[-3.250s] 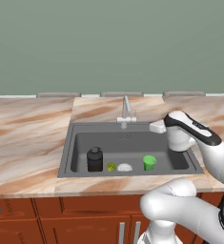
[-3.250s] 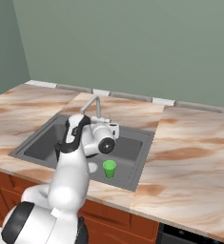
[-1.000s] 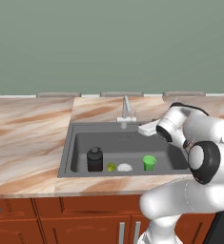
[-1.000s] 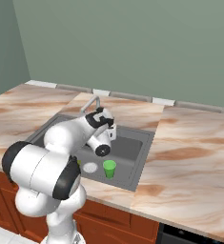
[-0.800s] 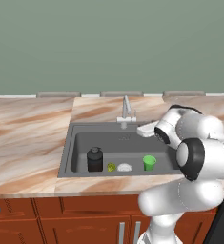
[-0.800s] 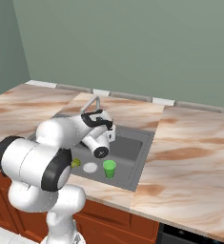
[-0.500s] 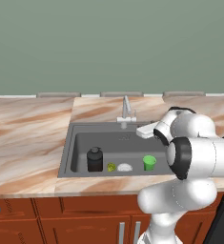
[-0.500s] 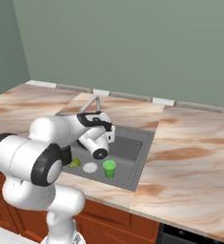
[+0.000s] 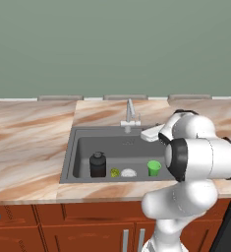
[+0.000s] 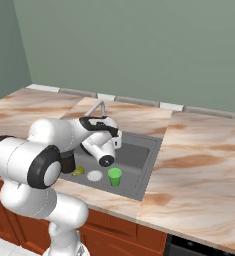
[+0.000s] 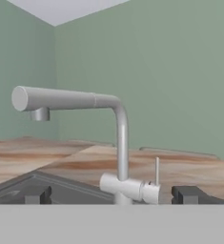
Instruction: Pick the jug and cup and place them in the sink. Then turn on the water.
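The dark jug (image 9: 98, 165) stands at the left of the sink (image 9: 85, 147) floor, and the green cup (image 9: 154, 168) stands at its right. From the right base view the cup (image 10: 115, 176) sits near the basin's front wall and the jug (image 10: 67, 161) is half hidden behind my arm. My gripper (image 9: 145, 134) hovers over the sink's back right, level with the faucet (image 9: 130, 113), open and holding nothing. In the hand view the fingertips (image 11: 37, 194) stand wide apart below the faucet (image 11: 120, 138), whose lever (image 11: 157, 171) points up. No water shows at the spout (image 11: 39, 113).
A small yellow-green lump (image 9: 115, 173) and a round white object (image 9: 129, 173) lie between jug and cup. Marble counter (image 9: 28, 142) runs on both sides of the sink, with the green wall (image 9: 112, 44) behind. My bulky white arm (image 9: 200, 157) fills the space right of the basin.
My hand has moved left over the sink's back right corner, closer to the faucet, while the arm's joints turned. The jug and cup have stayed where they were.
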Motion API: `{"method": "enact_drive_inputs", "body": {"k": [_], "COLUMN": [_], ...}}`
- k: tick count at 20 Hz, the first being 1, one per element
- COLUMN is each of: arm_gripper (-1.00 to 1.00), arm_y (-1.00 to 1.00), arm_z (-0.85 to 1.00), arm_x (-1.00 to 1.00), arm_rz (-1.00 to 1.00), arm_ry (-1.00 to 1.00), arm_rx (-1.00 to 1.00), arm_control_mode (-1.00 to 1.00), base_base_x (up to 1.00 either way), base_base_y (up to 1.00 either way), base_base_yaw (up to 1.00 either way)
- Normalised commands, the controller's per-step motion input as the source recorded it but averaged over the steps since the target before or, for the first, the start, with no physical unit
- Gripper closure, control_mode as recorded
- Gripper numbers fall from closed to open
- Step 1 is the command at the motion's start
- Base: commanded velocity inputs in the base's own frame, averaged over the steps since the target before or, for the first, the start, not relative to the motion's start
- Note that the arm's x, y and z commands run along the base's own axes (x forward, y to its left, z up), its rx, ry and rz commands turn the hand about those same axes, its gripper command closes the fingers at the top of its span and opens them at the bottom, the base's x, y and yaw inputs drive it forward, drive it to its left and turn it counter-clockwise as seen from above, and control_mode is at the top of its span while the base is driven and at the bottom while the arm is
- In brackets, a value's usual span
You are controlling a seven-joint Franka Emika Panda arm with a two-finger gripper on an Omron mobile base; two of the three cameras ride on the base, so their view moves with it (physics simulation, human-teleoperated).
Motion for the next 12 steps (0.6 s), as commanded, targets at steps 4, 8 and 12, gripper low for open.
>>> {"method": "enact_drive_inputs", "body": {"k": [4,8,12], "arm_gripper": [-1.00,-1.00,-1.00], "arm_y": [0.00,0.00,0.00], "arm_z": [0.22,0.13,0.00], "arm_x": [0.04,0.13,0.14], "arm_rz": [0.00,0.00,0.00], "arm_ry": [0.00,0.00,0.00], "arm_rx": [0.00,0.00,0.00], "arm_control_mode": [-1.00,-1.00,-1.00], "base_base_x": [0.00,0.00,0.00], "base_base_y": [0.00,0.00,0.00], "base_base_yaw": [0.00,0.00,0.00]}}
